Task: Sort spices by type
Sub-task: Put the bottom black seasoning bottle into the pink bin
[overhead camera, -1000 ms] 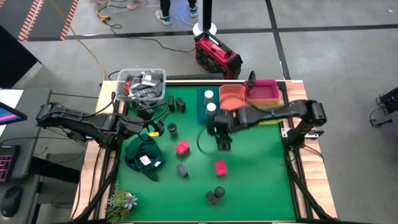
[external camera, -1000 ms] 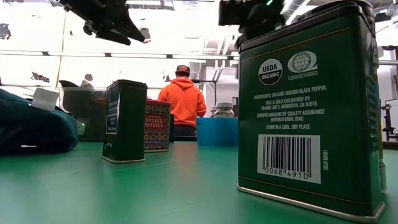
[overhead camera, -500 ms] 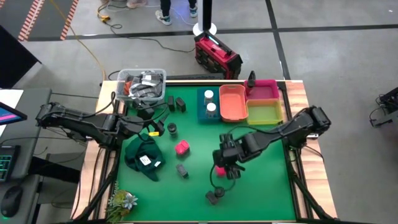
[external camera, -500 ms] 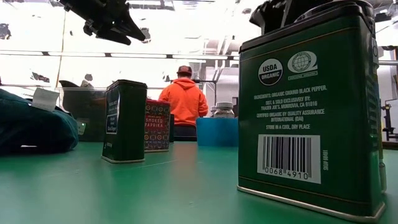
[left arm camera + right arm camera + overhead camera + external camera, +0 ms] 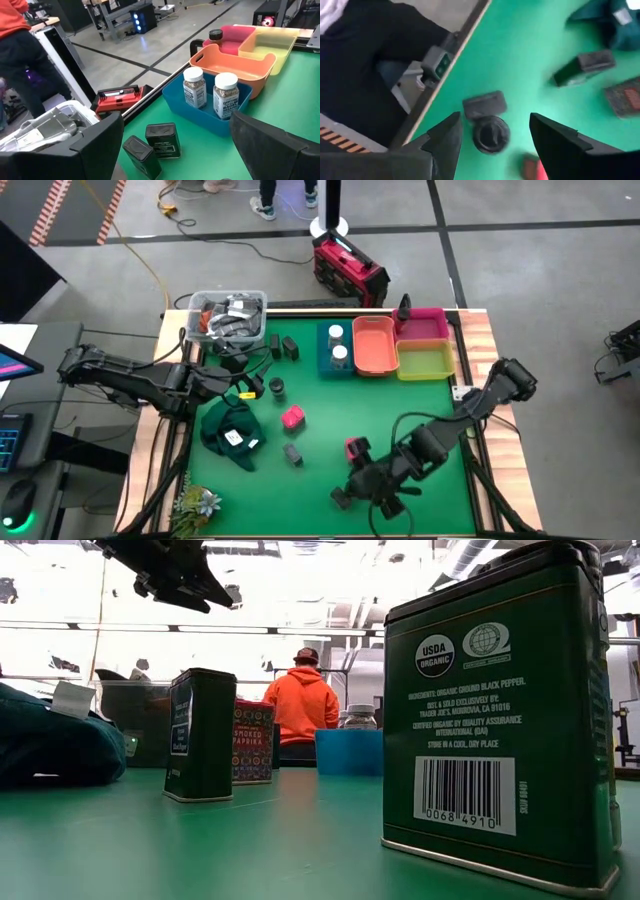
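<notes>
The spices are spread over the green table [image 5: 430,410]. Two white-capped jars [image 5: 210,92] stand in a blue bin [image 5: 333,362]. Two dark tins [image 5: 152,147] stand beside it. Nearer lie a dark round jar [image 5: 277,387], a red box [image 5: 292,417], a dark tin [image 5: 292,453] and a second red box [image 5: 355,447]. My right gripper [image 5: 494,125] hangs open above a dark round jar [image 5: 491,134] and a dark tin [image 5: 484,105] near the front edge, touching neither. My left gripper [image 5: 176,117] waits open above the table's left side.
Orange [image 5: 373,345], pink [image 5: 425,325] and yellow [image 5: 425,362] bins stand at the far right, with a dark jar [image 5: 404,308] in the pink one. A green cloth [image 5: 232,435] and a clear tub [image 5: 228,315] lie on the left. A person in orange [image 5: 302,705] stands beyond the table.
My right gripper has swung from beside the bins toward the table's near edge, passing over the second red box, and now hangs over the dark round jar at the front. It has tipped and rolled on the way and has left the low view.
</notes>
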Robot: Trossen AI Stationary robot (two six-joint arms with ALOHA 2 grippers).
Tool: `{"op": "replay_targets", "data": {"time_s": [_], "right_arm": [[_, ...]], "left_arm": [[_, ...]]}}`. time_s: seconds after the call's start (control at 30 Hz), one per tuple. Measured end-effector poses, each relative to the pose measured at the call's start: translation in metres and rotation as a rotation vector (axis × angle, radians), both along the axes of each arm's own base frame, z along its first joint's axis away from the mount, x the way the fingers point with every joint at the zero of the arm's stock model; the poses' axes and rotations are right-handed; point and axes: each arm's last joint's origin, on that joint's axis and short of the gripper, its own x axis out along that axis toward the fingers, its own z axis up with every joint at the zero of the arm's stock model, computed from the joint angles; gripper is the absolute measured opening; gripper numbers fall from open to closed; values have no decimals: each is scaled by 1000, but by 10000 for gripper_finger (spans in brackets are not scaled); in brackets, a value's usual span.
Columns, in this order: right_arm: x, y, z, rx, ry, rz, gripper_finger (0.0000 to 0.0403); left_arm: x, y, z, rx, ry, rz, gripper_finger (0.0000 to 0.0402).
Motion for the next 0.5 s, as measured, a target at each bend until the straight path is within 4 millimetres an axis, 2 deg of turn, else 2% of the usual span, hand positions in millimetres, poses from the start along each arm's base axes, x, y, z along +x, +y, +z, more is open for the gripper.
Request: {"op": "replay_targets", "data": {"time_s": [0.13, 0.23, 0.37, 0.5], "right_arm": [[4, 12, -5, 16, -36, 21, 260], [6, 17, -16, -38, -24, 45, 260], [8, 18, -28, -94, 13, 70, 260], [11, 14, -29, -128, 45, 73, 260]], "left_arm": [[0, 0, 0, -7, -4, 3, 348], [0, 0, 0, -8, -4, 3, 348], [0, 0, -1, -8, -3, 3, 348], [0, 0, -1, -7, 4, 4, 348]]}}
